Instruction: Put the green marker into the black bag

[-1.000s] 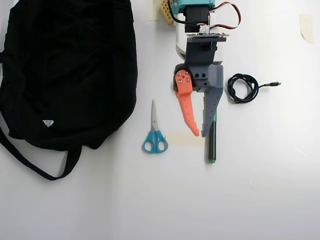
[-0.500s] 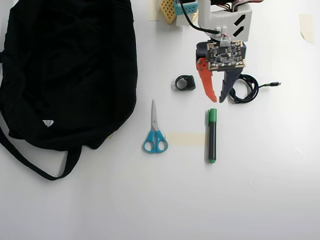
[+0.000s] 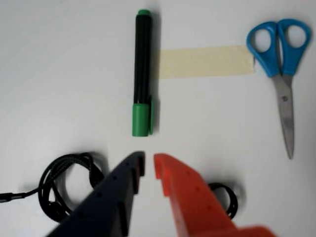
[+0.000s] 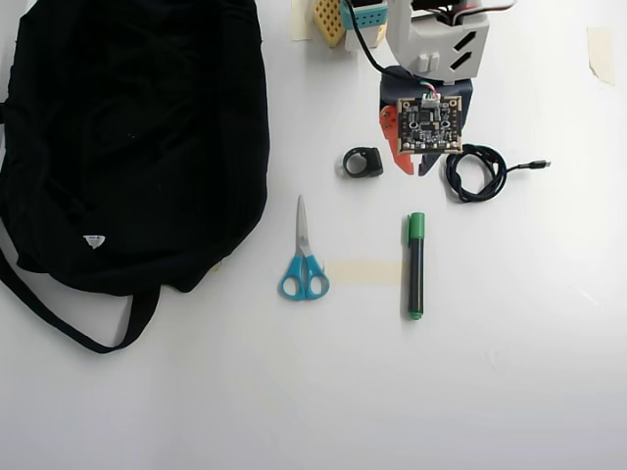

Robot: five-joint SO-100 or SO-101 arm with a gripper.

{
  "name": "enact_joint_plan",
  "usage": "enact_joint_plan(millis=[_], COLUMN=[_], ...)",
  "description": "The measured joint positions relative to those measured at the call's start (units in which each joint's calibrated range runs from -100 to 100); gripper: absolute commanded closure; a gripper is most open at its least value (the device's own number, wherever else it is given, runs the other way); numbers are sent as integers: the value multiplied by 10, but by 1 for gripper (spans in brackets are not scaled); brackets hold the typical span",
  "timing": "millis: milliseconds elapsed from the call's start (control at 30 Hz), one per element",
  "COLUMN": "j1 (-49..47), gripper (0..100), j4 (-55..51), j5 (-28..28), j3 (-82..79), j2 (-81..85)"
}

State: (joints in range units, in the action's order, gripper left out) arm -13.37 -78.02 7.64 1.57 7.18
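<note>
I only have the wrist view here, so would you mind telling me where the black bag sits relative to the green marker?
Observer: In the overhead view the black bag lies far left of the green marker, past the scissors; your view does not reach it.
Operator: Thank you. What is the dark ring half hidden behind the orange finger?
Observer: Overhead it is a small black ring-shaped object, lying apart from the coiled cable.
Operator: And is the gripper over the marker?
Observer: No. Overhead, the gripper hangs above the marker's green cap end in the picture, with bare table between them; its fingers are nearly together.
</note>
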Motion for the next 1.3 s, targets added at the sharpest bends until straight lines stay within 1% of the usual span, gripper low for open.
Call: enact_joint_plan(millis=[133, 833, 1300], j1=[-1, 26, 20], gripper=[98, 98, 98], j4=[0, 0, 0], j5=[-9, -9, -9], j3=[0, 0, 0], j2=[0, 0, 0])
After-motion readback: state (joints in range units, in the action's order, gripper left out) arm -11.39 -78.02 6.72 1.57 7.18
